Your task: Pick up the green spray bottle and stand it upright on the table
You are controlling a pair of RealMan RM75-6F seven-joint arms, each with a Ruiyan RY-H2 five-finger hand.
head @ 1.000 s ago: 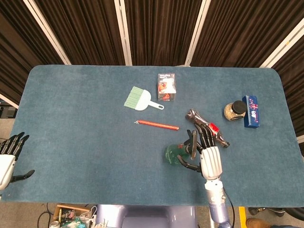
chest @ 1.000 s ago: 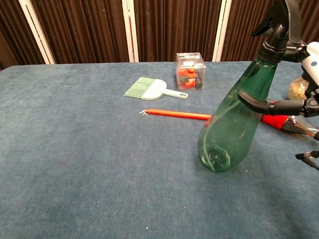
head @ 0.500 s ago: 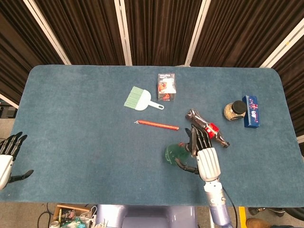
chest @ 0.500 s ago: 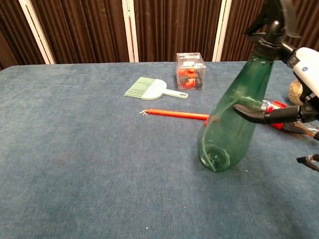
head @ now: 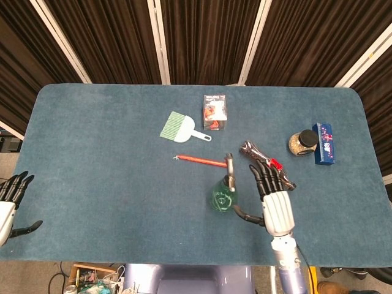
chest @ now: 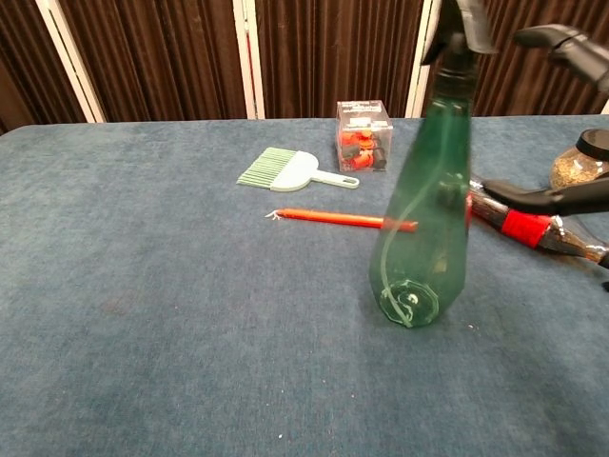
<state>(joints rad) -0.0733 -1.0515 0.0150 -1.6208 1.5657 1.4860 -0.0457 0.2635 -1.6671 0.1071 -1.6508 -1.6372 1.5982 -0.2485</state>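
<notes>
The green spray bottle [chest: 425, 200] stands on its base on the blue table [head: 104, 177], a little right of centre near the front edge, its black trigger head up top; from the chest view it looks close to upright, perhaps leaning slightly. The right hand [head: 274, 195] sits just at its three o'clock, fingers spread wide and straight, the thumb reaching toward the bottle's lower side. Whether that thumb actually touches the plastic is hard to judge from either camera, but nothing is clasped. The left hand [head: 8, 202] hangs off the table's front left corner, fingers apart, holding nothing.

At the bottle's eleven o'clock lies a thin red stick [head: 202, 161]. Further out in the same direction is a pale green brush [head: 179, 127], and at twelve o'clock a small clear box [head: 215, 112] with red and dark things inside. A dark bottle with a red label [head: 267, 164] lies on its side at about one o'clock, partly under the right hand's fingertips as seen from above. Well off at two o'clock stands a jar with a black lid [head: 302, 143], touching or just beside a blue carton [head: 324, 144].
</notes>
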